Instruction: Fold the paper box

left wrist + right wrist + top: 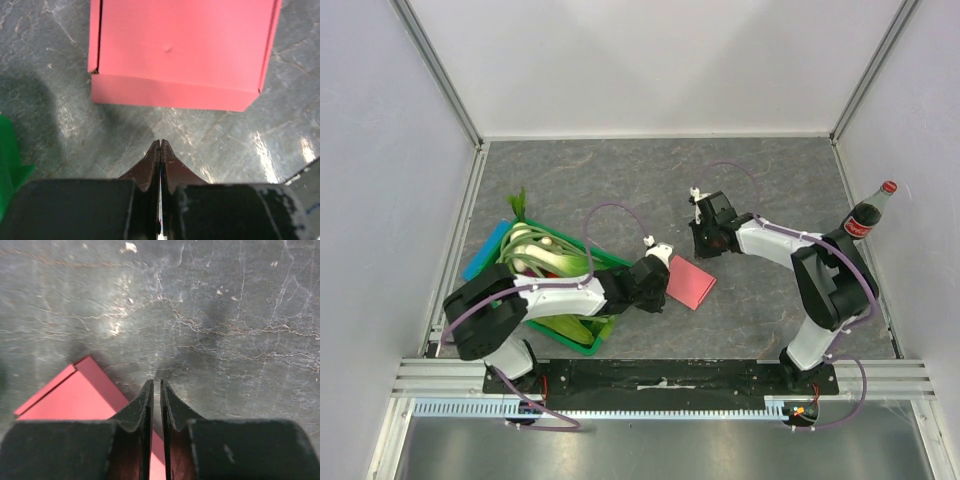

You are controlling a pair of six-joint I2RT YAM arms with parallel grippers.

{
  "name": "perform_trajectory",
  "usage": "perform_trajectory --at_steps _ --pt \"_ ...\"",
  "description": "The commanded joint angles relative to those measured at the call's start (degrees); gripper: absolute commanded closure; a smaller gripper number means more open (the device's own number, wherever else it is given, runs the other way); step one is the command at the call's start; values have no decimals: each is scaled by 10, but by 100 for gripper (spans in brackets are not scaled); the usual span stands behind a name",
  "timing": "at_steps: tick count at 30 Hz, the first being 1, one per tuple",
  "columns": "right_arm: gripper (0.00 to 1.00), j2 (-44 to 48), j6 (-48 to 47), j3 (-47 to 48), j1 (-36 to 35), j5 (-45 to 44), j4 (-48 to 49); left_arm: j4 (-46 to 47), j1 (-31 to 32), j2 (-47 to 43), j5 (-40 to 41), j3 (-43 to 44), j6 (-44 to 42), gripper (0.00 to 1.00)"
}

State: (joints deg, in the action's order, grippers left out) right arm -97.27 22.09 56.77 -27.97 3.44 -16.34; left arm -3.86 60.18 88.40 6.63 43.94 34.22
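The paper box [692,283] is pink thin card, folded shut into a low, flat rectangle, with a small dimple in its top panel. It lies flat on the grey surface [620,190], turned diagonally, near the middle front.

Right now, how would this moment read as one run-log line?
paper box: looks folded shut | left jaws: shut, empty, short of box | right jaws: barely apart, empty, at box corner
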Motion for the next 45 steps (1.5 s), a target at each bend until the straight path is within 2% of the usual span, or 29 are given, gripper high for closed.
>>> perform_trajectory --at_steps 1,8,12,18,20,21,23,28,32,36,37,38,40,45 --pt "86 -32 -54 24 -7 -43 -24 -19 -2 43 47 46 13 98" --pt "92 -31 -49 0 -34 -48 -19 -48 -10 117 67 113 7 98" --pt "94 -31 -4 -25 -46 44 -14 -35 -15 141 89 132 0 98" --pt "98 10 152 -144 -103 155 126 19 -23 190 59 178 -41 98" --pt "99 15 196 -183 -113 201 219 35 -23 209 51 199 -50 98" --pt "100 17 232 -191 -125 201 243 23 -24 219 51 214 -52 98" --pt "100 41 245 -200 -134 154 229 4 -25 243 53 236 -56 98" --pt "100 67 265 -217 -133 131 216 28 -42 237 70 208 -56 98" --pt "99 94 217 -200 -119 69 165 25 -46 211 68 182 -104 97" --pt "97 119 162 -181 -45 98 99 36 -46 157 46 134 -123 89" --pt "95 125 146 -165 -33 100 86 36 -46 144 37 113 -126 85" --pt "86 134 113 -155 -17 98 69 37 -46 127 25 99 -127 82" --pt "76 136 81 -121 -8 69 13 54 -46 86 -20 70 -122 76" --pt "71 110 21 -85 -3 40 -47 48 -42 35 -88 32 -100 68"
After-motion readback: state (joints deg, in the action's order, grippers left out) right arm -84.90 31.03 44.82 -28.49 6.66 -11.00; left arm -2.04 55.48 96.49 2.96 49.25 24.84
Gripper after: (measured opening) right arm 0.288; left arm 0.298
